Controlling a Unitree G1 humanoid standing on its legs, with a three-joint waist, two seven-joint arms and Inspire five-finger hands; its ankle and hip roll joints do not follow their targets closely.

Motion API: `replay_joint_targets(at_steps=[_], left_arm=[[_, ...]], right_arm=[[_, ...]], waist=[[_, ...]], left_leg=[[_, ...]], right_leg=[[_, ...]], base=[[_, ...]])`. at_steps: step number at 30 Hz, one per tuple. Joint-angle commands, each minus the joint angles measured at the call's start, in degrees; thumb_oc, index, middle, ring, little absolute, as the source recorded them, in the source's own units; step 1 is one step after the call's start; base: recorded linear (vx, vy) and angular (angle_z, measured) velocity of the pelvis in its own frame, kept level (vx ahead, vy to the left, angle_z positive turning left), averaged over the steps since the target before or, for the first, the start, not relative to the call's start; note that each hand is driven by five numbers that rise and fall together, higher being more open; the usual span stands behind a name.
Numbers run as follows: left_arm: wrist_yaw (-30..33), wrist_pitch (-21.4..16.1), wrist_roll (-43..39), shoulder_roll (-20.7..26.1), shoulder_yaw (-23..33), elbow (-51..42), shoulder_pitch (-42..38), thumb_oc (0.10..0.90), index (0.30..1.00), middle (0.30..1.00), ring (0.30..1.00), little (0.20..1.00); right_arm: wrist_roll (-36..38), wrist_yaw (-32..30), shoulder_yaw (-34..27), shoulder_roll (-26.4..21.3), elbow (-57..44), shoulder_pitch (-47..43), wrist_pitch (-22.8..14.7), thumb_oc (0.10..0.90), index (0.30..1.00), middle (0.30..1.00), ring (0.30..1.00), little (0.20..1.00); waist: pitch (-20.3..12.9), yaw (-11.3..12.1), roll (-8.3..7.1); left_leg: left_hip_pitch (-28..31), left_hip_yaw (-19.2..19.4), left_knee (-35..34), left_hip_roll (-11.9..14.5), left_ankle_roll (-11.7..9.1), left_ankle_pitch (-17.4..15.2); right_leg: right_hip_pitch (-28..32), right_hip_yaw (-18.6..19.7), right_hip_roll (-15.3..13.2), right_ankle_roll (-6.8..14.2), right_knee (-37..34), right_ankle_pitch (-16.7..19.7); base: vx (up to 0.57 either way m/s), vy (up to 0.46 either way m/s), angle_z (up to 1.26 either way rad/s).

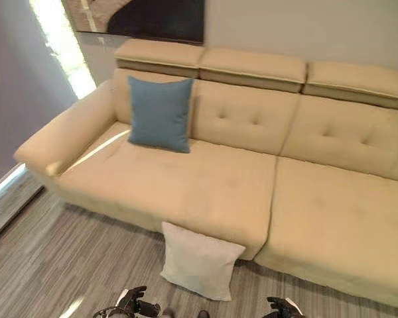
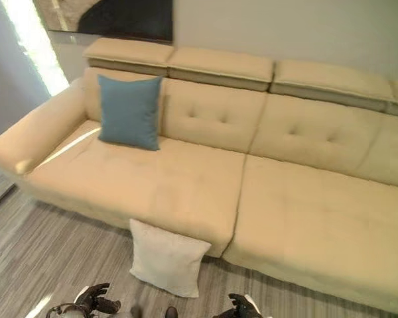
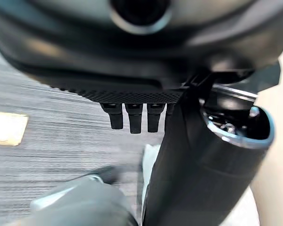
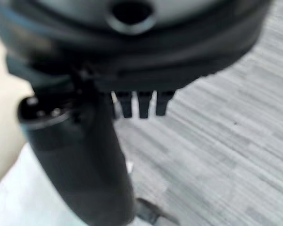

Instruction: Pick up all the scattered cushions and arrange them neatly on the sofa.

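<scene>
Beige upholstery fills most of the frame: the sofa (image 1: 205,185) runs from the left armrest to the right edge, its seats bare but for a blue cushion (image 1: 160,114) propped upright against the backrest in the upper left, near the armrest. A white cushion (image 1: 199,260) lies on the grey striped floor (image 1: 46,265) at lower centre, its upper edge tucked against the sofa's front edge, just left of the seam between the two seat sections. Open floor spreads to the lower left of it. The left hand (image 1: 134,301) hangs at the bottom edge, left of the white cushion, fingers relaxed and holding nothing; the right hand (image 1: 283,307) sits at the bottom edge to its right, likewise loose and empty.
</scene>
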Motion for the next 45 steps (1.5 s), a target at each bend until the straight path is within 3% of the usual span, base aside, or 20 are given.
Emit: replay_joint_targets(at_steps=[1,13,18,25,31,32,36,37,38,42,45], left_arm=[[0.3,-0.4,0.2,-0.9,-2.7,1.4,0.3,0.800,0.900,0.900,0.900,0.900],[0.5,-0.5,0.5,0.5,-2.0,0.8,0.4,0.800,0.900,0.900,0.900,0.900],[0.6,-0.6,0.0,1.1,-1.3,0.7,0.7,0.800,0.900,0.900,0.900,0.900],[0.1,-0.7,0.5,1.0,-1.4,1.3,1.3,0.800,0.900,0.900,0.900,0.900],[0.2,-0.7,1.0,0.3,-2.7,1.0,0.0,0.800,0.900,0.900,0.900,0.900],[0.1,-0.7,1.1,-0.2,-3.0,1.3,-0.1,0.800,0.900,0.900,0.900,0.900],[0.2,-0.9,0.5,-0.6,-3.1,1.0,-0.4,0.800,0.900,0.900,0.900,0.900],[0.3,-1.0,0.4,-0.7,-3.3,0.8,-0.5,0.800,0.900,0.900,0.900,0.900],[0.7,-1.4,0.3,-0.9,-4.0,0.4,-1.1,0.800,0.900,0.900,0.900,0.900],[0.3,-1.3,1.0,-0.9,-4.9,0.1,-1.7,0.800,0.900,0.900,0.900,0.900],[0.6,-1.5,1.8,0.5,-5.0,-0.3,-2.7,0.800,0.900,0.900,0.900,0.900]], right_arm=[[1.9,-0.9,-2.2,-1.8,-0.7,0.3,-1.5,0.800,0.900,0.900,0.900,0.900],[1.3,-0.7,-2.2,-1.4,-0.9,0.3,-1.4,0.800,0.900,0.900,0.900,0.900],[0.6,-0.6,-1.8,-1.0,-1.1,-0.7,-1.3,0.800,0.900,0.900,0.900,0.900],[0.7,-0.6,-1.8,-1.1,-1.0,0.0,-1.6,0.800,0.900,0.900,0.900,0.900],[1.4,-1.1,-2.2,-2.0,-1.0,-0.4,-1.6,0.800,0.900,0.900,0.900,0.900],[1.5,-1.3,-2.3,-2.2,-0.9,-0.5,-1.6,0.800,0.900,0.900,0.900,0.900],[1.9,-1.1,-2.5,-2.5,-1.2,-0.8,-1.9,0.800,0.900,0.900,0.900,0.900],[2.0,-1.1,-2.4,-2.5,-1.3,-0.8,-1.9,0.800,0.900,0.900,0.900,0.900],[1.7,-1.0,-2.6,-2.9,-1.2,-0.6,-1.9,0.800,0.900,0.900,0.900,0.900],[1.0,-0.7,-3.0,-2.5,-0.8,-0.5,-1.3,0.800,0.900,0.900,0.900,0.900],[0.4,-0.9,-2.5,-1.6,-1.0,-1.3,-1.0,0.800,0.900,0.900,0.900,0.900]], waist=[[0.7,1.0,0.49],[-2.2,0.8,0.49],[-1.7,1.8,1.15],[-2.1,1.5,0.33],[0.2,0.6,-0.68],[0.3,0.3,-1.07],[0.1,0.0,-1.22],[0.0,-0.1,-0.86],[-0.4,0.1,-0.15],[-0.6,-0.8,0.34],[0.1,-0.6,0.04]], left_leg=[[2.4,2.2,10.2,1.3,3.9,-4.3],[7.0,6.9,6.5,0.2,7.0,-6.5],[7.6,8.3,4.5,1.0,7.5,-5.8],[7.5,7.0,3.5,0.7,6.4,-4.1],[2.1,9.7,10.6,1.4,4.4,-4.5],[2.6,10.3,12.8,2.5,4.5,-6.5],[4.8,6.9,14.1,4.5,3.5,-8.2],[5.6,4.9,13.5,5.4,3.0,-7.2],[6.3,0.1,11.3,4.7,2.9,-7.6],[7.4,1.1,8.4,3.5,3.8,-8.2],[7.1,3.4,7.1,1.8,5.3,-8.3]], right_leg=[[-0.1,1.7,-4.4,5.3,8.2,-9.8],[-1.0,3.5,-7.6,8.4,9.7,-8.5],[-4.3,0.1,-8.6,10.0,13.5,-7.6],[-1.9,0.0,-7.2,8.2,7.9,-7.9],[-2.3,-2.0,-7.7,6.8,6.5,-7.3],[-2.6,-2.4,-8.5,6.8,6.4,-6.6],[-3.4,-2.1,-9.7,7.3,7.0,-6.1],[-3.9,-1.9,-9.9,7.3,7.5,-6.2],[-4.6,-0.9,-10.4,8.0,8.3,-6.3],[-5.9,-0.3,-12.2,9.6,10.2,-5.7],[-8.7,0.8,-14.4,12.0,10.5,-2.9]], base=[[0.18,0.150,-0.52],[0.08,0.106,-0.28],[-0.06,0.018,-0.04],[-0.05,-0.056,0.11],[-0.13,0.001,0.36],[-0.06,0.097,0.32],[-0.01,0.139,0.04],[0.06,0.242,0.00],[0.09,0.356,0.06],[0.05,0.289,-0.29],[-0.05,0.244,-0.23]])
